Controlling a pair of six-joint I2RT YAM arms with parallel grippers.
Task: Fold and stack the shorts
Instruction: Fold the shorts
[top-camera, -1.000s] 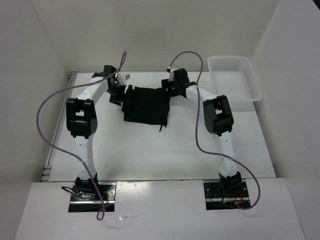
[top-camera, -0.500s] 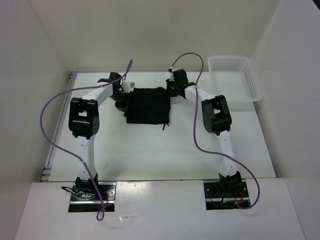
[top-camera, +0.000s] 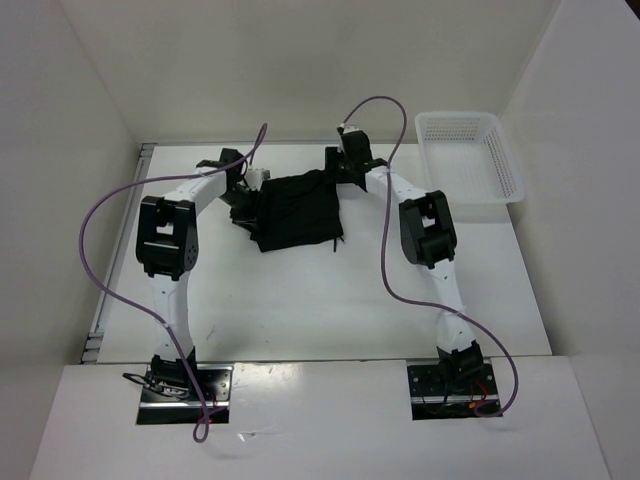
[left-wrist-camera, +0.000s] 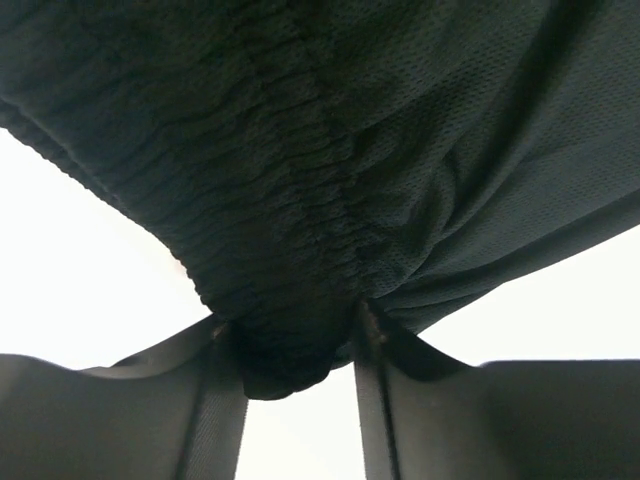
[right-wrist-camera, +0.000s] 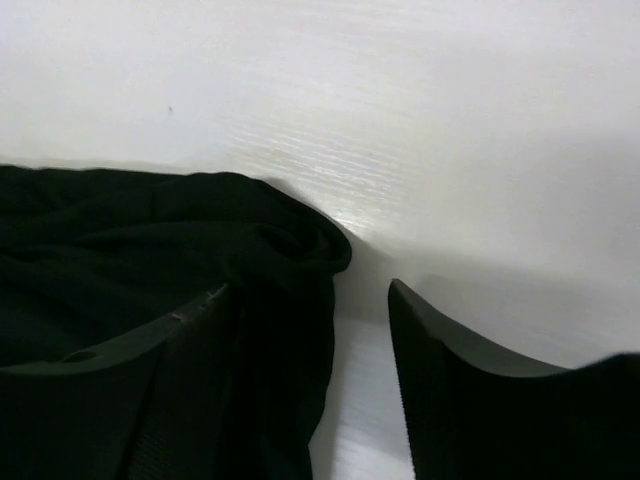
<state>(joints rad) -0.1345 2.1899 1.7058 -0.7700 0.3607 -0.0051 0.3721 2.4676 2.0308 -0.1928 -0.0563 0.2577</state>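
Note:
The black shorts (top-camera: 298, 210) lie bunched in a rough square at the back middle of the table. My left gripper (top-camera: 247, 200) is at their left edge. In the left wrist view its jaws (left-wrist-camera: 290, 330) are opening around a gathered lump of the ribbed waistband (left-wrist-camera: 300, 200), and creases fan out from the grip. My right gripper (top-camera: 336, 170) is at the shorts' far right corner. In the right wrist view it (right-wrist-camera: 310, 290) stands open: the fabric (right-wrist-camera: 150, 250) rests against the left finger (right-wrist-camera: 190, 340), and bare table shows before the right finger (right-wrist-camera: 440, 360).
A white mesh basket (top-camera: 470, 160) stands at the back right corner of the table. White walls close in the table at the back and both sides. Purple cables loop over both arms.
Both grippers closed on the shorts' edges, and the left arm drew its edge toward the front. The right jaws have since come apart and that gripper shifted toward the back.

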